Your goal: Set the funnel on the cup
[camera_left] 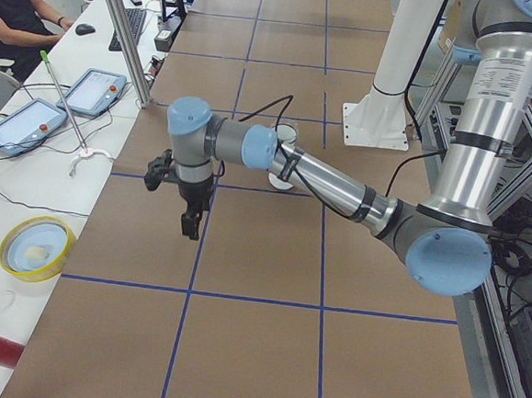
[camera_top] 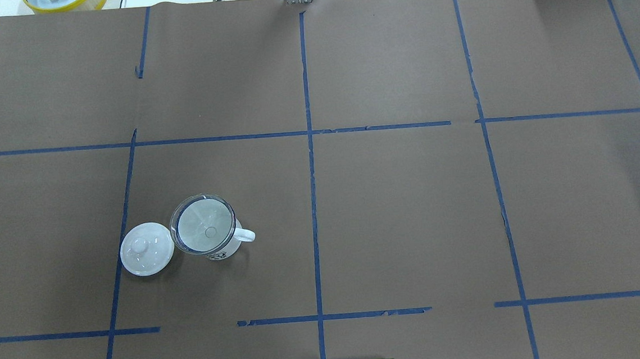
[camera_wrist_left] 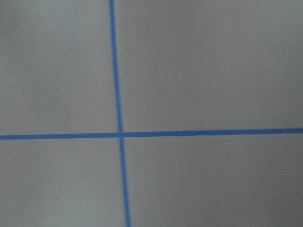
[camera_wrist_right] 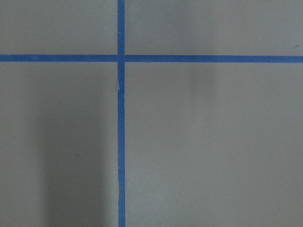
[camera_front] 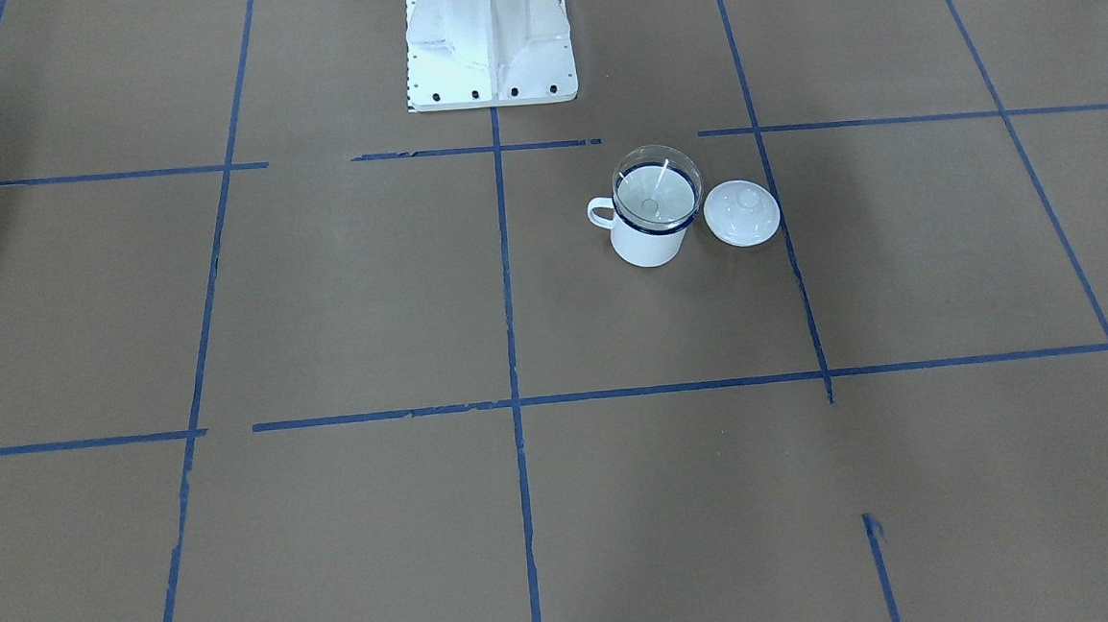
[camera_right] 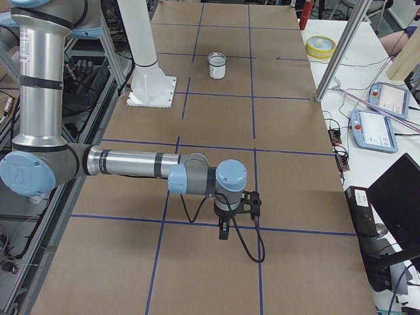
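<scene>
The clear funnel (camera_front: 657,184) sits in the mouth of the white cup (camera_front: 646,244) with the dark blue rim, spout down inside it. In the overhead view the funnel (camera_top: 203,231) covers the cup (camera_top: 229,249), whose handle points right. The cup also shows far off in the exterior right view (camera_right: 216,67). My left gripper (camera_left: 190,225) hangs over bare table, well away from the cup; it is open. My right gripper (camera_right: 223,231) hangs over the table's other end; it is open too. Both wrist views show only brown paper and blue tape.
A white domed lid with a knob (camera_front: 741,212) lies beside the cup, also in the overhead view (camera_top: 146,249). The robot's white base (camera_front: 489,36) stands at the table's edge. A yellow bowl (camera_right: 320,46) and tablets lie on the side bench. A person sits there.
</scene>
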